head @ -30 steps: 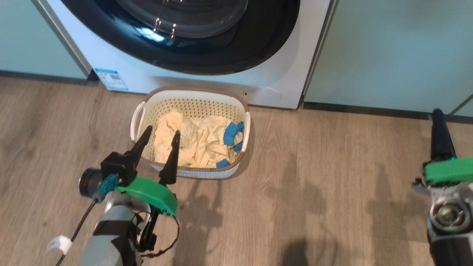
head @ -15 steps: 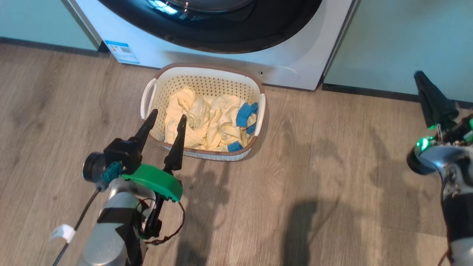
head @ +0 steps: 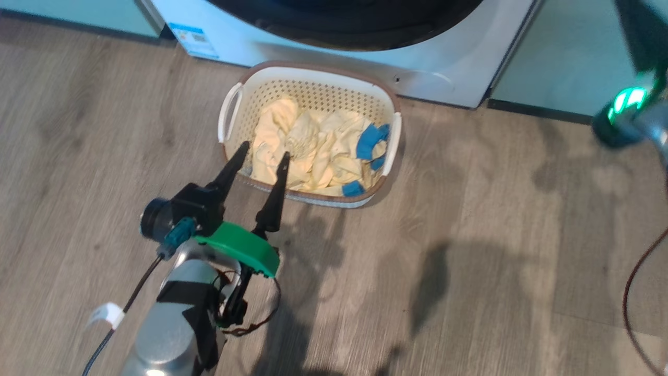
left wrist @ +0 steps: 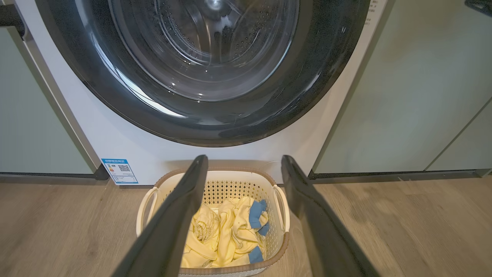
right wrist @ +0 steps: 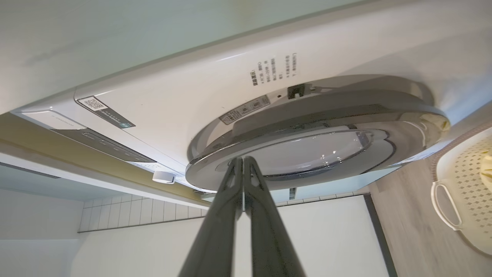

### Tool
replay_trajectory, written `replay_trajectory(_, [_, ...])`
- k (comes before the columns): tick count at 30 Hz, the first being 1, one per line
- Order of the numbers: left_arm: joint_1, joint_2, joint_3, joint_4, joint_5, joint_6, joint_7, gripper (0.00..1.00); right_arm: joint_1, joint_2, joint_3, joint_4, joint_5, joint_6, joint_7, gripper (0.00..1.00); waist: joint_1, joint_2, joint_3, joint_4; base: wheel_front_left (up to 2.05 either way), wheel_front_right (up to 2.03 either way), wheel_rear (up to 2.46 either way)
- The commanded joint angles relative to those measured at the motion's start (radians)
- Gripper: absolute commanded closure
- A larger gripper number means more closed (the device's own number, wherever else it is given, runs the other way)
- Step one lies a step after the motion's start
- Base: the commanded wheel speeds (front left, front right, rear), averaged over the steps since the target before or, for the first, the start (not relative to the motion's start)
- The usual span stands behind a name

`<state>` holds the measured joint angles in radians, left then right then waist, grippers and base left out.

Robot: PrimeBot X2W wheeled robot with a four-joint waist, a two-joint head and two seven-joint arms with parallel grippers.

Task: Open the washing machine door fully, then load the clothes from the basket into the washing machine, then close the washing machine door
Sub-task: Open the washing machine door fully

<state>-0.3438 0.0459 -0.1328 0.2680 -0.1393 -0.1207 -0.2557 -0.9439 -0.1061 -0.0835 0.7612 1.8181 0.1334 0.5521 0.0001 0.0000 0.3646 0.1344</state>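
Head view has dipped and swung over the last second, so the washing machine (head: 323, 55) slides toward the top edge; that is my camera moving, not the things. What truly moves is the right gripper (right wrist: 243, 159): it has moved mostly level, from mid right to top right in the head view, beside the machine's front. Its wrist view shows the fingers pressed together, tips aimed at the rim of the washing machine door (left wrist: 230, 127); whether they touch it I cannot tell. The door looks ajar, so I judge opening it is the step in hand. My left gripper (head: 265, 149) stays spread above the near left corner of the basket (head: 308, 69), which sits on the floor just before the machine, the clothes (head: 313, 149) all inside.
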Motion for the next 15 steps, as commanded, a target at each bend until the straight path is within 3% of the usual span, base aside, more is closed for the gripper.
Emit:
replay_trajectory(1, [-0.041, 0.012, 0.025, -0.038, -0.002, -0.003, -0.006, 0.0, -0.08, -0.009, 0.024, -0.006, 0.008, -0.003, 0.005, 1.0, -0.0001, 0.0, 0.018, 0.019, 0.0, 0.0, 0.0])
replay_trajectory(15, [-0.064, 0.005, -0.031, -0.048, -0.035, -0.003, -0.006, 0.0, -0.382, -0.052, 0.128, 0.213, -0.036, -0.003, 0.043, 1.0, -0.0001, 0.0, 0.076, 0.1, 0.0, 0.0, 0.0])
